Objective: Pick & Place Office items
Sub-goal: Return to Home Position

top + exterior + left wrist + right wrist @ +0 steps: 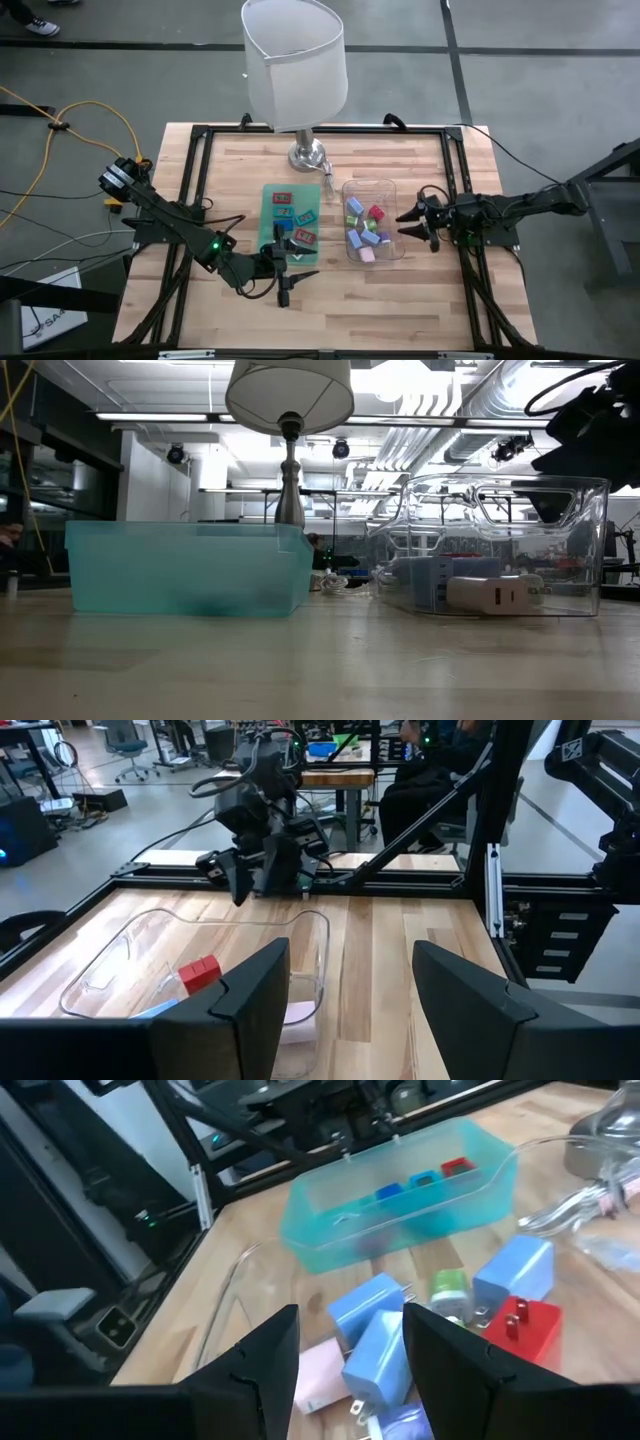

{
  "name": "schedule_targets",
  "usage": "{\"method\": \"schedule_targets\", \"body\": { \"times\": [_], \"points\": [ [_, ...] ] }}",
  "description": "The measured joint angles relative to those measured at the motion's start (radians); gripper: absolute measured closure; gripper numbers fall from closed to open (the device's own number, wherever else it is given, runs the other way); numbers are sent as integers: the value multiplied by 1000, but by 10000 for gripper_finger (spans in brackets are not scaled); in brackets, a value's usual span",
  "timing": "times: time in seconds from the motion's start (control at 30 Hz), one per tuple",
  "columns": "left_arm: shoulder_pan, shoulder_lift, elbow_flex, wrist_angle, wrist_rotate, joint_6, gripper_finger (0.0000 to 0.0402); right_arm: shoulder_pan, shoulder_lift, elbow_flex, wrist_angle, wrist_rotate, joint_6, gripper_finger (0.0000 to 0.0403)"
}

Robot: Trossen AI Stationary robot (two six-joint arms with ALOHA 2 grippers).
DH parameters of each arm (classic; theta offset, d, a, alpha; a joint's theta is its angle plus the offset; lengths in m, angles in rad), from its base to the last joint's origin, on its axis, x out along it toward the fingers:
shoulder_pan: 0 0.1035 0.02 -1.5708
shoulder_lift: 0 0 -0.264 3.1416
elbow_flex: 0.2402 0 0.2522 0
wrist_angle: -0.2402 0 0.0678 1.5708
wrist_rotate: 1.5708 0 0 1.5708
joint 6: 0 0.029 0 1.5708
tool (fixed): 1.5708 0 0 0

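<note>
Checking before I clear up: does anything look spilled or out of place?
Nothing stands out: chargers lie jumbled but inside the clear bin, small pieces inside the teal bin, none loose on the table. The left gripper and right gripper hang open.

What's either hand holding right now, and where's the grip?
Nothing. The left hand and the right hand are both open, fingers empty.

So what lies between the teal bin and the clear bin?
Bare table, seen in the high view; a thin cord enters near the lamp.
</note>
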Motion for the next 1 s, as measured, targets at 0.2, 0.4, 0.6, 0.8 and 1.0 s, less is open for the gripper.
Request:
{"method": "schedule_targets", "body": {
  "times": [0.2,0.4,0.6,0.8,1.0],
  "points": [
    [0,0,0,0,0,2,197,0,0,0,-4,-30,0,237],
    [0,0,0,0,0,2,197,0,0,0,-4,-29,-6,237],
    [0,0,0,0,0,2,197,0,0,0,-4,-30,-1,237],
    [0,0,0,0,0,6,197,0,0,0,-4,-30,0,237],
    [0,0,0,-1,0,37,197,0,0,0,-4,-30,1,237]
  ]
}}
